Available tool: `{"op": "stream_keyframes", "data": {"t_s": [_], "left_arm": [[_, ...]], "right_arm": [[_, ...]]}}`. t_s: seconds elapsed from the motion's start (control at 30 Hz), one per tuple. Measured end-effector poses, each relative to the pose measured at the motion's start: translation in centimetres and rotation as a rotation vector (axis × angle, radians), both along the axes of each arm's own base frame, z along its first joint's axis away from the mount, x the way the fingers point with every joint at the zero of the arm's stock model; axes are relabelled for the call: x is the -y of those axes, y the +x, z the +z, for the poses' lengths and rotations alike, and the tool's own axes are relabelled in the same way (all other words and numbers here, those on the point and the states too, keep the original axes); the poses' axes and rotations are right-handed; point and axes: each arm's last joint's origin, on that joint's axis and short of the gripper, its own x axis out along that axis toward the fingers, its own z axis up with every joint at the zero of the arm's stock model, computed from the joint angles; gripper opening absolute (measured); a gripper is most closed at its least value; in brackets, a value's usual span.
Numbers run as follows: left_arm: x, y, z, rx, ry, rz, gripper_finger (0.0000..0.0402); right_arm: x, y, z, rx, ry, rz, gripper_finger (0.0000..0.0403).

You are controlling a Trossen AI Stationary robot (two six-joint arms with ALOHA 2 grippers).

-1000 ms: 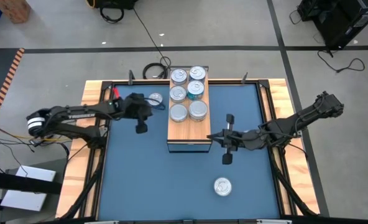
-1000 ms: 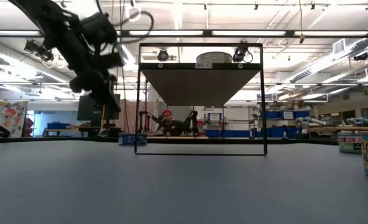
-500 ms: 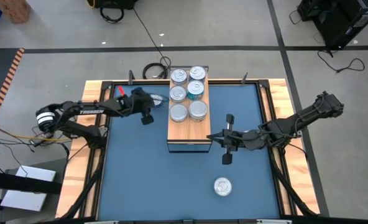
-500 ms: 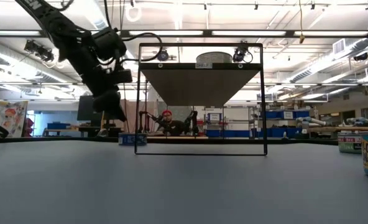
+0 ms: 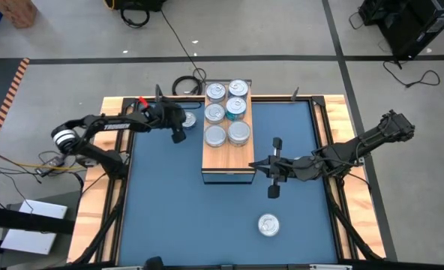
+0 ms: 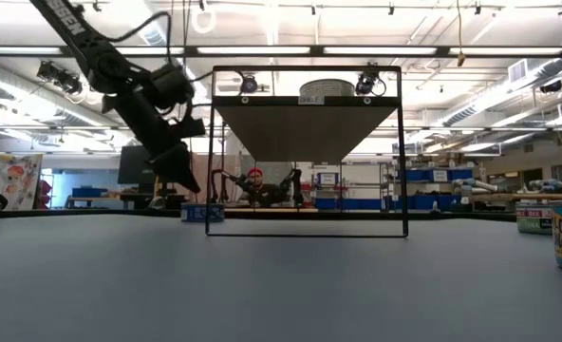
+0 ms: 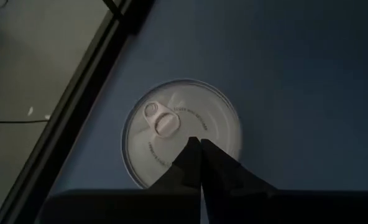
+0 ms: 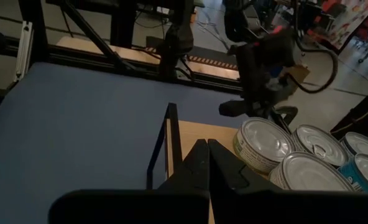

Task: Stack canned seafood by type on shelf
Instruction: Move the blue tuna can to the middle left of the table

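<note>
Six tins sit on the shelf, upper centre. My left gripper hovers, fingers pinched together and empty, over a loose tin left of it, probably lining up. The right gripper waits shut at centre.

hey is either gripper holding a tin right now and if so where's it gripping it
Nothing is held. The left gripper is shut, hovering over a tin on the mat. The right gripper is shut beside the shelf.
</note>
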Motion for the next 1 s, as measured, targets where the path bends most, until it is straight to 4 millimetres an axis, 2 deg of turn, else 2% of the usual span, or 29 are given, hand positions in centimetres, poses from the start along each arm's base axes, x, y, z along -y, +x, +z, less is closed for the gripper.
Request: {"op": "stream_keyframes", "data": {"t_s": [0.2,0.43,0.73,1.0], "left_arm": [[-1.8,1.2,-1.0,-0.067,-0.037,0.031,0.0002],[-1.6,1.4,-1.4,-0.16,-0.114,0.022,0.0002],[1.5,0.8,-1.2,-0.29,-0.254,0.012,0.0001],[5.7,1.8,-0.9,-0.345,-0.313,-0.04,0.0001]], "right_arm": [[0.0,0.0,0.0,0.001,-0.001,0.0,0.0002],[0.0,0.0,0.0,0.001,0.0,0.0,0.0002],[0.0,0.0,0.0,0.007,0.009,-0.002,0.0002],[-0.5,-0.1,0.1,0.014,0.027,0.012,0.0002]]}}
